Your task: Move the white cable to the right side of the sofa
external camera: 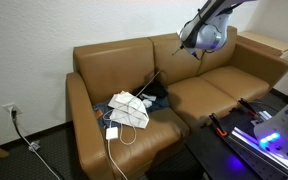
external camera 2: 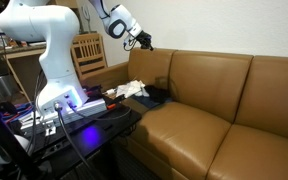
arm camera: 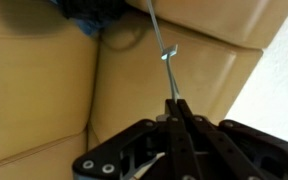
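Gripper [arm camera: 174,104] clenched on white cable [arm camera: 158,40], high above brown sofa [external camera: 199,95] backrest, cable stretched straight, down to cluttered pile [external camera: 131,108] on the seat cushion.

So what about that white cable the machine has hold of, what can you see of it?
The cable is thin and pale, and looks plastic-coated. One stretch runs taut and slanted from the heap of things on the sofa up to the pincer, whose tips are closed on it in the wrist view. A small bright bit sits on the cable just past the tips. In an exterior view, another part lies in loose loops over the heap and the middle of the seat.
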